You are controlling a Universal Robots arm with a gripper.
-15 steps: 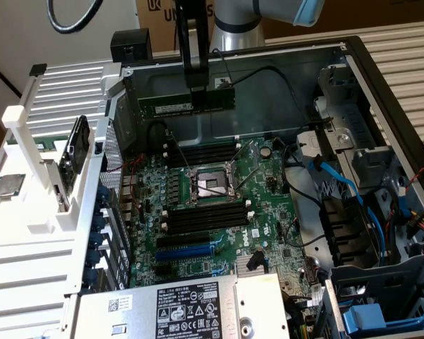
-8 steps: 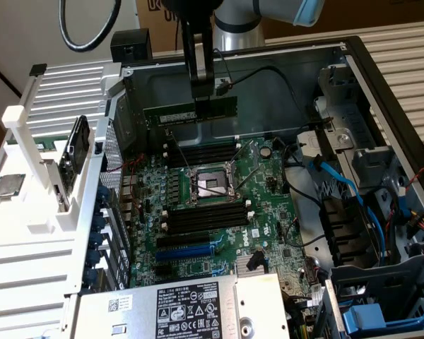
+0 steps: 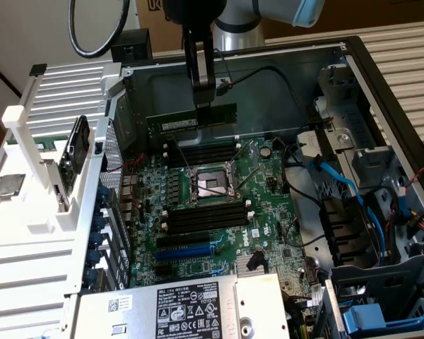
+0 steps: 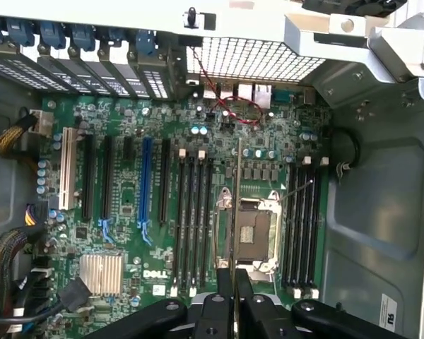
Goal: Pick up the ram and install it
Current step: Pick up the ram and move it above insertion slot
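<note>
Gripper [image 3: 203, 97] pinches the ram [image 3: 171, 123] by its top edge, jaws nearly closed on it (stick held level), above the motherboard's [image 3: 268, 205] 4 far black slots [image 3: 201, 152].

The arm [image 3: 239, 27] comes down from above, wrist upright. Its gripper [image 3: 205, 103] hangs pointing straight down, both narrow fingers [image 4: 223, 284] pinched close together on the top edge of the ram [image 3: 173, 124].

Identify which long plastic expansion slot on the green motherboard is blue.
The long blue plastic slot, flanked by black slots; a white slot ends the row.
</note>
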